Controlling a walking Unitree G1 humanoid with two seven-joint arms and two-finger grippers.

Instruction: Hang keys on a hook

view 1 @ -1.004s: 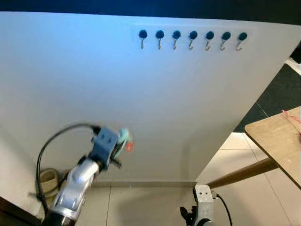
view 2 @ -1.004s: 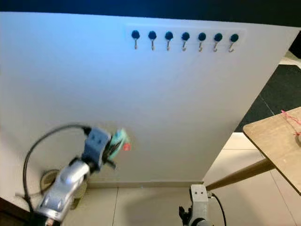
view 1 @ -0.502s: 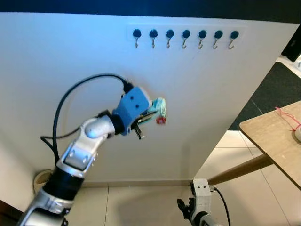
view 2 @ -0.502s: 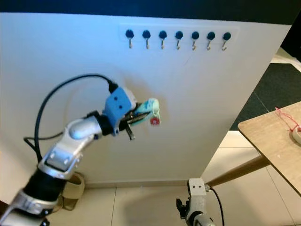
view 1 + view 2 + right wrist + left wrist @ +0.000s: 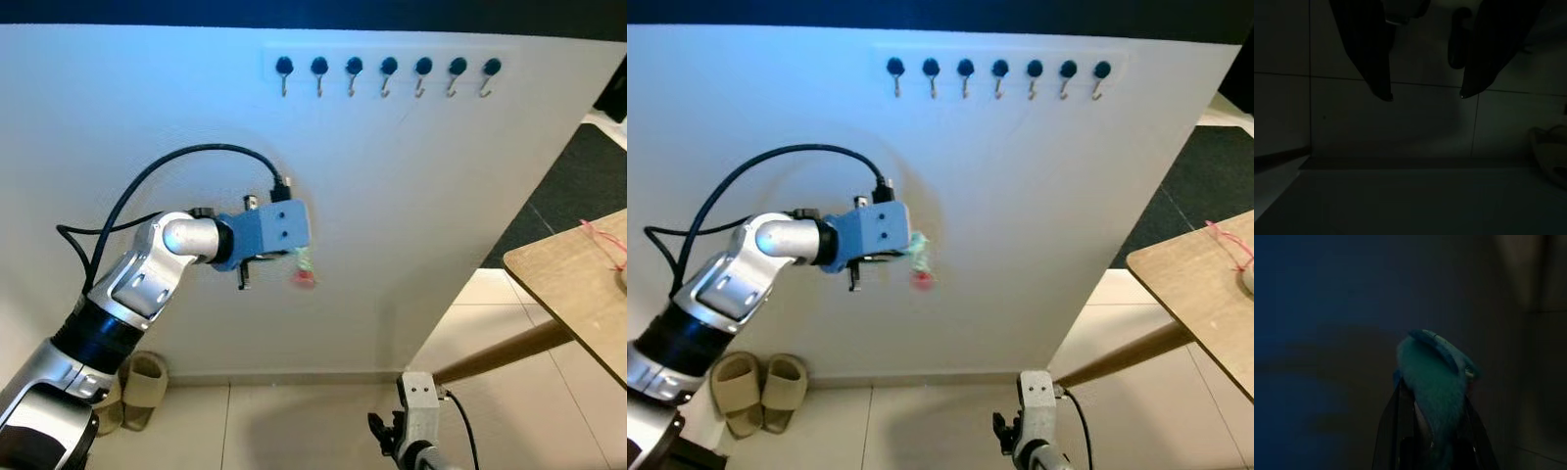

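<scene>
Since a moment ago the left gripper, clamped on the keys, has swung level but sits well below the hooks, so a hasty lift could miss them; the right gripper hangs open.

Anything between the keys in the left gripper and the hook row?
Nothing visible. The left gripper holds the keys below the hooks, and between them is bare white wall. The right gripper hangs idle over the floor.

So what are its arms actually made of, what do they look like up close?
The left arm is silver metal with a black band lower down, a blue box at the wrist and a black cable looping over it. Its left gripper has two long black fingers. The right gripper has the same black fingers.
</scene>
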